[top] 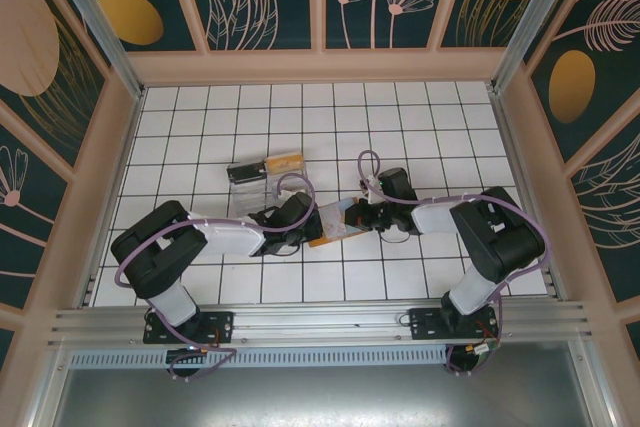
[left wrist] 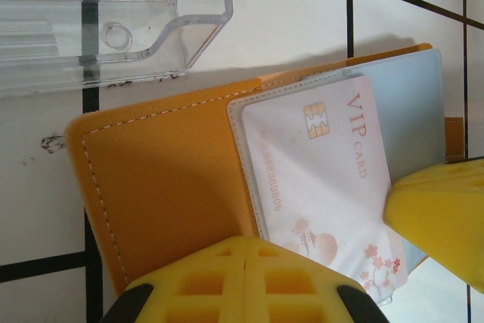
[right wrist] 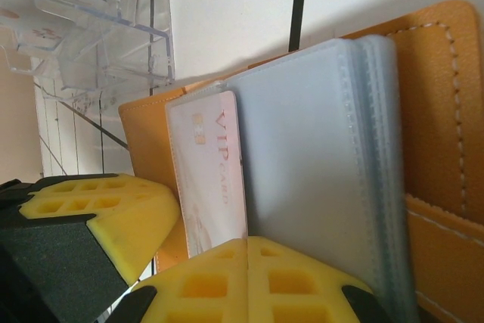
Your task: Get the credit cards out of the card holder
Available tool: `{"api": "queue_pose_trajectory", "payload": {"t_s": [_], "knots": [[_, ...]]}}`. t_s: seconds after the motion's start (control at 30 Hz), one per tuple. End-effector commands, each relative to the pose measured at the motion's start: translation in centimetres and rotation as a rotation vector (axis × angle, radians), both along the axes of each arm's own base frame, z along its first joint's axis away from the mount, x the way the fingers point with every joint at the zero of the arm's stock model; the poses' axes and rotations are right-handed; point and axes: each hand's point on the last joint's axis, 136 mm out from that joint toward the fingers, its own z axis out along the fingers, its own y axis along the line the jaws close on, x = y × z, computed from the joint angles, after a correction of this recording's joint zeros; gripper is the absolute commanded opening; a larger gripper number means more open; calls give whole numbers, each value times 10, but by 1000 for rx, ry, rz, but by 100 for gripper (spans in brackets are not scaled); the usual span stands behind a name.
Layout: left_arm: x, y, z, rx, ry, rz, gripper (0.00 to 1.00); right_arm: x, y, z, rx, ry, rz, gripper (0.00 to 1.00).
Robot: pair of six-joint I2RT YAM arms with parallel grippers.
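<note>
Centrally, the card holder [top: 333, 227] is lying open on the table [top: 420, 117], and my two arms are reaching in over it from either side. The top view is giving this placement, though it is rendering the holder as a small orange-brown patch.

The left wrist view is adding detail:
- an orange-brown cover with pale stitching;
- a clear sleeve lying on the cover;
- inside the sleeve, a whitish credit card [left wrist: 325, 179] carrying a gold chip, the words VIP CARD and a pink blossom print.

The right wrist view is showing what the left one is not: a stack of several frosted sleeves standing up beside that card.

My left end effector [left wrist: 243, 251]: its jaws are meeting along one seam, sitting over the near edge of the cover.

My right end effector [right wrist: 246, 247]: its jaws are likewise meeting, at the foot of the sleeves, just beside the card's lower edge. Whether either is pinching a thin layer, I cannot tell.

The clear plastic tray [left wrist: 113, 35] is sitting just beyond the holder.

Obscured: yellow fingers are covering the card's lower corner. The frosted sleeves are hiding whether they are holding further cards. The card's embossed number is hard to read.
</note>
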Motion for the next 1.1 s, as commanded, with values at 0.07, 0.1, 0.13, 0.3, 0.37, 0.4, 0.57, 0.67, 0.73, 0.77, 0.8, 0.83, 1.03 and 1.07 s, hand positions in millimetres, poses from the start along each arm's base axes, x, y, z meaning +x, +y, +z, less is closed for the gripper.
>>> {"api": "queue_pose_trajectory", "payload": {"t_s": [0.07, 0.1, 0.13, 0.3, 0.37, 0.4, 0.57, 0.67, 0.73, 0.77, 0.8, 0.83, 1.03, 1.07], "knots": [[-16, 22, -29, 117, 76, -13, 0, 2, -4, 4, 21, -15, -13, 6], [-16, 22, -28, 116, 75, -12, 0, 3, -4, 4, 18, -14, -16, 6], [-16, 22, -29, 116, 76, -12, 0, 3, -6, 3, 12, -14, -20, 6], [-16, 22, -29, 117, 76, -13, 0, 4, -11, 0, 7, -3, -39, 3], [-16, 22, -29, 119, 76, -12, 0, 5, -14, 0, 8, -2, -46, 3], [-15, 22, -28, 116, 75, -12, 0, 6, -16, 1, 7, -2, -52, 3], [-15, 21, -27, 114, 73, -14, 0, 5, -16, 3, 16, -8, -46, 1], [-15, 21, -27, 116, 72, -16, 0, 5, -17, 4, 12, -13, -47, 0], [-14, 20, -27, 115, 72, -16, 0, 7, -21, 7, 9, -21, -55, 0], [-15, 20, -27, 115, 71, -16, 0, 7, -22, 7, 8, -24, -58, 0], [-15, 20, -27, 115, 72, -16, 0, 8, -24, 8, 7, -26, -62, 0], [-14, 20, -26, 114, 71, -17, 0, 8, -27, 10, 7, -30, -69, 0], [-15, 20, -27, 114, 70, -19, 0, 13, -49, 15, -8, -46, -126, 0], [-15, 19, -26, 113, 70, -19, 0, 13, -52, 15, -10, -49, -135, 0]]}}
